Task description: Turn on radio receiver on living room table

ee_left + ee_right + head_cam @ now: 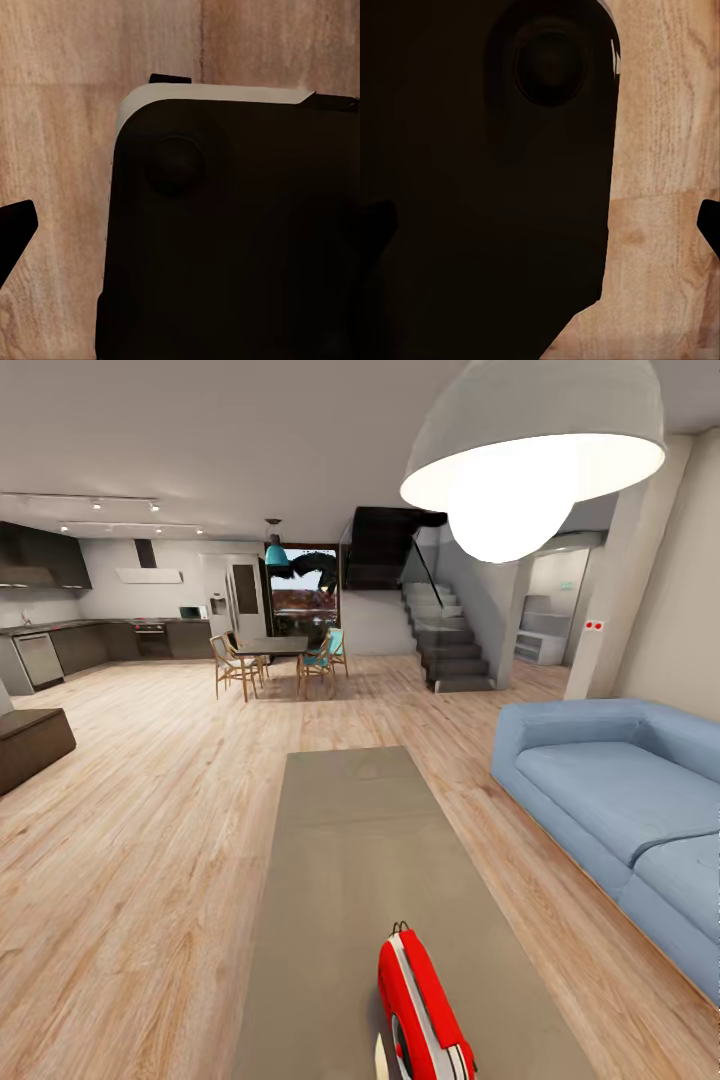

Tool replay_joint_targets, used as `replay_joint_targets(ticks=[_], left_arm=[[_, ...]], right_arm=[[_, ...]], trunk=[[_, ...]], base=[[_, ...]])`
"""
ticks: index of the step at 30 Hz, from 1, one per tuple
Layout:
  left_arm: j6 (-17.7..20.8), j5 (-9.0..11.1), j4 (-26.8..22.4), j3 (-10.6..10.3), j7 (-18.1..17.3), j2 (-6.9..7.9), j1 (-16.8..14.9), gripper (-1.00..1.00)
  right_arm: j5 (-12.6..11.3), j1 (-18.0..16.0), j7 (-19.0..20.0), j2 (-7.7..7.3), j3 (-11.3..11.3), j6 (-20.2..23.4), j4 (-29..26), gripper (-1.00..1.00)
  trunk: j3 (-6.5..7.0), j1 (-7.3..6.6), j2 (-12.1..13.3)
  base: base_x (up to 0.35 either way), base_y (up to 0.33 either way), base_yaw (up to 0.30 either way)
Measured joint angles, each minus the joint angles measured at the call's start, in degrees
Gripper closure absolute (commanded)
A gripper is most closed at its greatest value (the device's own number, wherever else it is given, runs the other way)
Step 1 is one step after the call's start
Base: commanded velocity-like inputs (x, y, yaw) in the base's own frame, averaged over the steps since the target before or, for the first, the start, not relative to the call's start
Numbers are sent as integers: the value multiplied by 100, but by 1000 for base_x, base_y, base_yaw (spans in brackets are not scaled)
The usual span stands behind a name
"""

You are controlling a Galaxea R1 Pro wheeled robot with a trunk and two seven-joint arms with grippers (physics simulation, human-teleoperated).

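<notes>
- Head view: the robot stands at the near end of the long grey-taupe desk [350, 840] in the living room, looking down its length. The radio receiver [425, 1010], glossy red with white trim, sits on the desk's near end, close under the camera and partly cut by the picture's lower edge; its thin handle points away from the robot. A pale rounded object just beside it at the lower edge is too cropped to name. The blue sofa [620, 800] lies to the right, the white dome lamp [535, 455] hangs overhead, and a dining table with wooden chairs [275, 660] stands far off by the kitchen.
- Left wrist view: a dark, white-edged part of the robot's body [232, 232] hangs over the wood plank floor [60, 112]. One dark fingertip [16, 229] of the left pincer shows at the edge; how far it is open I cannot tell, and nothing is seen in its hold.
- Right wrist view: dark robot body again, floor beside it, one dark fingertip [709, 225] at each side edge. The right pincer is open.
- Progress, as I judge it: the approach is done, the radio within reach. Raising an arm and pressing the switch are left.
</notes>
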Motion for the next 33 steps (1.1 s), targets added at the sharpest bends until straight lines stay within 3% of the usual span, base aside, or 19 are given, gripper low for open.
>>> replay_joint_targets(ticks=[15,33], left_arm=[[0,9,0,1,5,1,0,-100],[0,13,0,8,8,1,0,-100]], right_arm=[[9,2,0,0,1,6,0,-100],[9,2,0,0,7,-26,0,-100]], trunk=[[0,0,0],[0,0,0]], base=[[0,-190,0],[0,-2,246]])
